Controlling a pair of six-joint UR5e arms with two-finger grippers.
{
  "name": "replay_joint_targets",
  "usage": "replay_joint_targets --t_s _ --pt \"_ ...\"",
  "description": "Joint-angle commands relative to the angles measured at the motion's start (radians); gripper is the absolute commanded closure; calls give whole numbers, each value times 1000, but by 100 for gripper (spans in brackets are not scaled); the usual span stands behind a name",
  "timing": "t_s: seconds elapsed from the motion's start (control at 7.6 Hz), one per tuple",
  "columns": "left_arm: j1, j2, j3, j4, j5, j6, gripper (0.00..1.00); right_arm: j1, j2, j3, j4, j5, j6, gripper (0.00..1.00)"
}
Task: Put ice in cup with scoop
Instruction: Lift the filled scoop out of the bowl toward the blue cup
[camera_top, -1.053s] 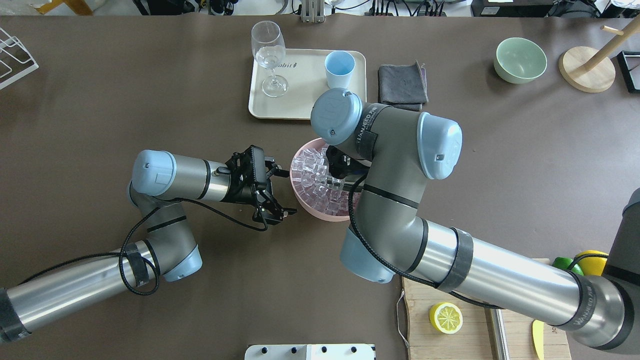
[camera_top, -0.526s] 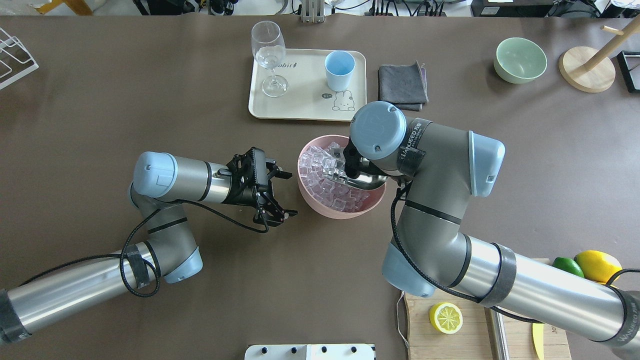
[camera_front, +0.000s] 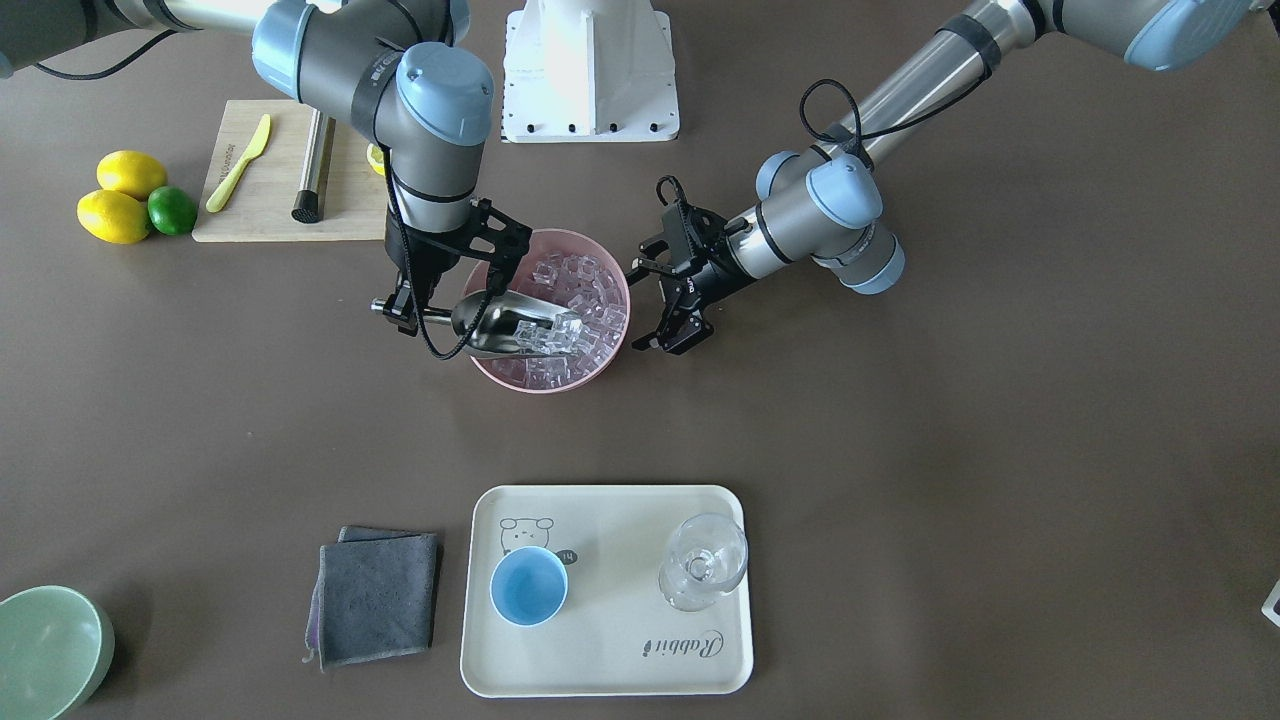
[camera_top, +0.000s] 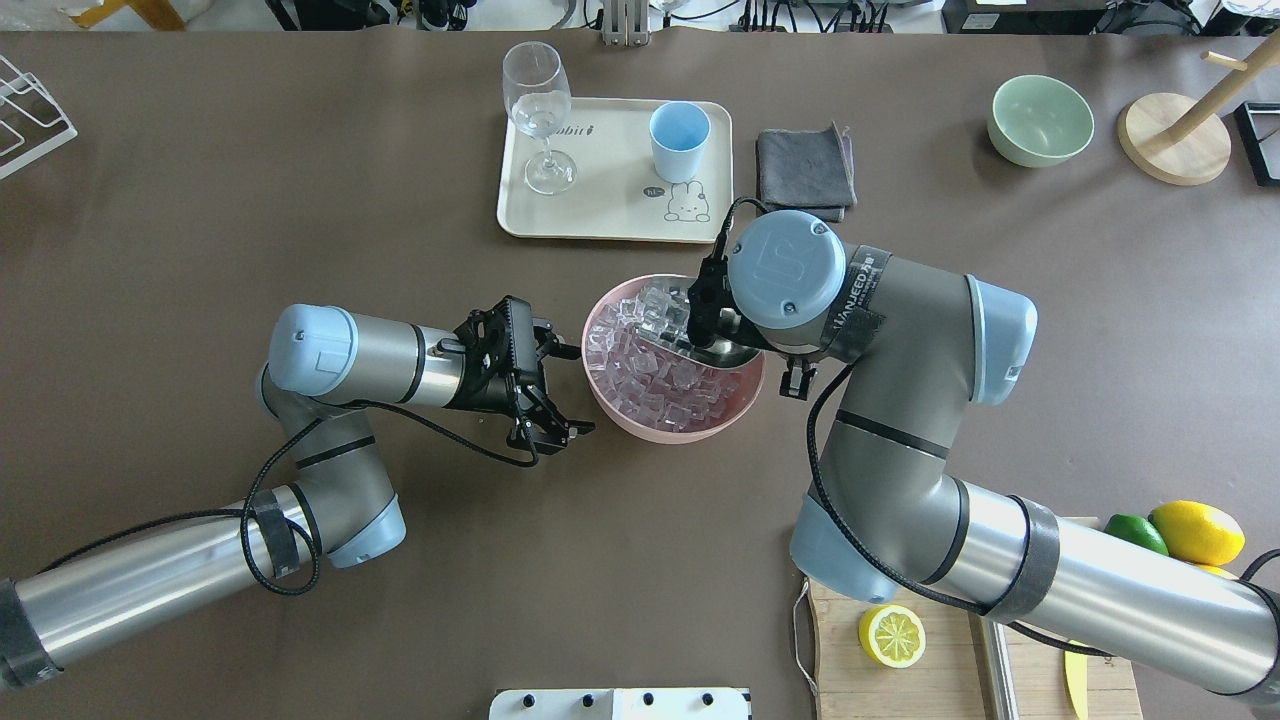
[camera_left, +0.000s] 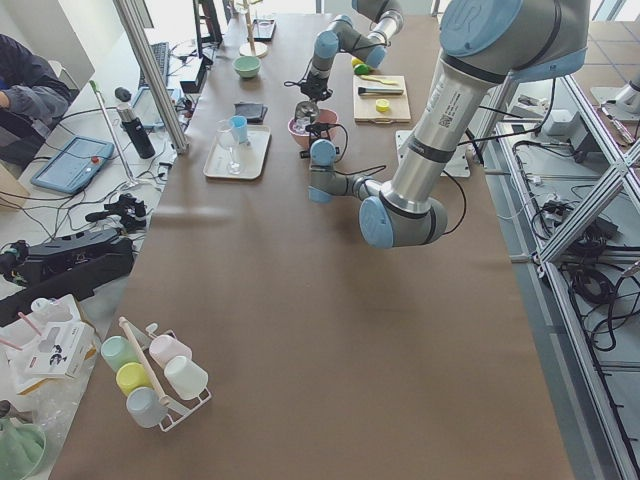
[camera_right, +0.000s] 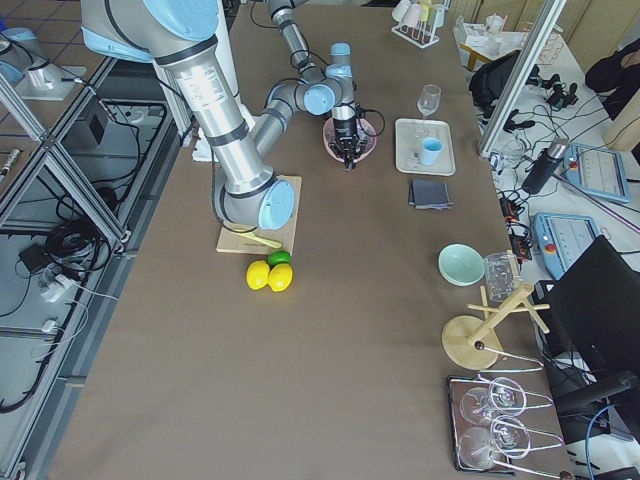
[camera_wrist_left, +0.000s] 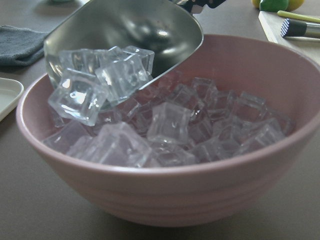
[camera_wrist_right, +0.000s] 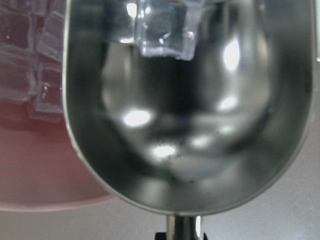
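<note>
The steel scoop (camera_front: 505, 325) is tilted over the pink bowl (camera_front: 548, 388), with several ice cubes (camera_front: 555, 335) at its open end. My right gripper (camera_front: 405, 310) is shut on the scoop's handle at the bowl's edge. In the left wrist view the scoop (camera_wrist_left: 125, 35) holds ice (camera_wrist_left: 100, 80) above the full bowl (camera_wrist_left: 175, 195). The right wrist view shows the scoop's trough (camera_wrist_right: 190, 110) with a cube (camera_wrist_right: 165, 25) at its far end. My left gripper (camera_top: 578, 390) is open and empty beside the bowl (camera_top: 660, 435). The light-blue cup (camera_top: 679, 138) stands empty on the tray (camera_top: 600, 215).
A clear stemmed glass (camera_top: 540, 110) shares the tray. A grey cloth (camera_top: 805, 170) lies to the tray's right, and a pale green bowl (camera_top: 1040, 120) stands further right. A cutting board (camera_front: 250, 215) with a rod and knife, plus lemons (camera_front: 120, 200), lie near the right arm's base.
My right wrist swung rightward and drew the scoop through the ice; the scoop now holds cubes. The pink bowl shifted slightly on the table. The left arm stayed still.
</note>
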Motion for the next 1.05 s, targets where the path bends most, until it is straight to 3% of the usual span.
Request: replay_joint_targets --t_s 0.0,0.39,0.92 --pt "0 0 0 7 0 1 2 0 -38 56 42 5 17 100" --pt "0 0 0 14 0 1 2 23 -72 134 94 83 58 100" --pt "0 0 0 14 0 1 2 285 -115 150 82 341 57 100"
